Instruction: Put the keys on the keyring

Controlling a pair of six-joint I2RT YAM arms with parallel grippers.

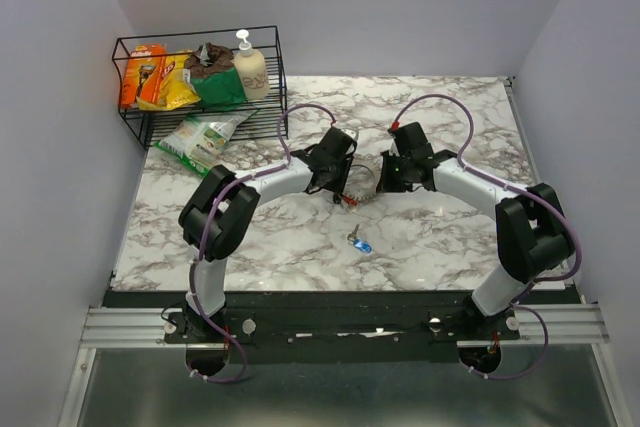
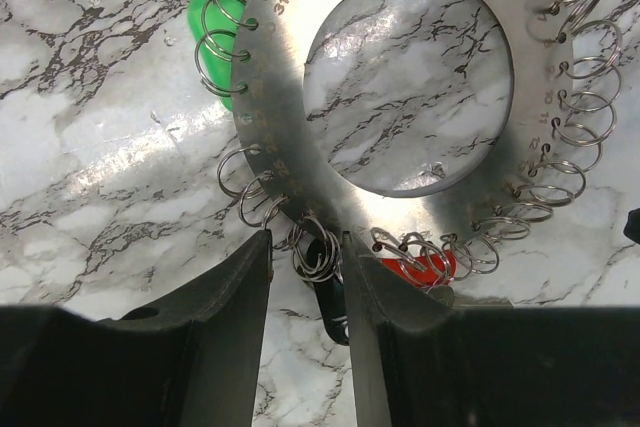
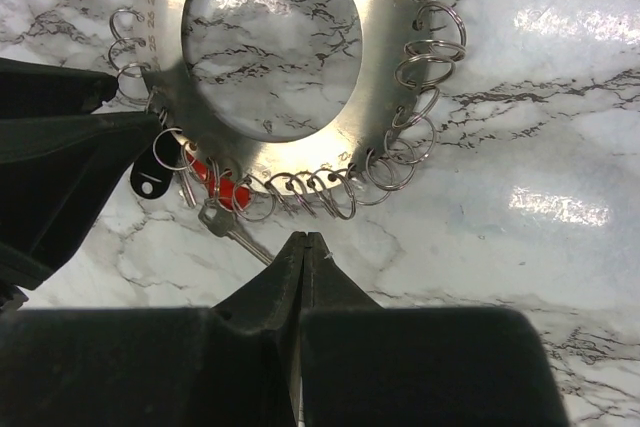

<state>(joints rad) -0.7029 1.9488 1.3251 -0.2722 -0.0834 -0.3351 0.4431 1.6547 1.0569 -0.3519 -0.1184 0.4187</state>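
Left wrist view: keyring rim between the fingertips

The keyring [image 2: 285,162] lies flat on the marble tabletop [image 2: 80,177], with split rings [image 2: 588,129] all round its rim. The left tool [image 2: 305,247] has its fingers narrowly apart around one split ring and a black key [image 2: 328,299]; whether they pinch, I cannot tell. A red key [image 2: 425,267] and a green key [image 2: 222,32] peek from under the rim. The right tool [image 3: 303,244] is pressed together just beside the keyring. A blue key [image 1: 361,244] lies apart.

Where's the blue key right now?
In the top view, the blue key lies loose on the marble table near its middle. It is a little nearer the front edge than the keyring and does not touch it.
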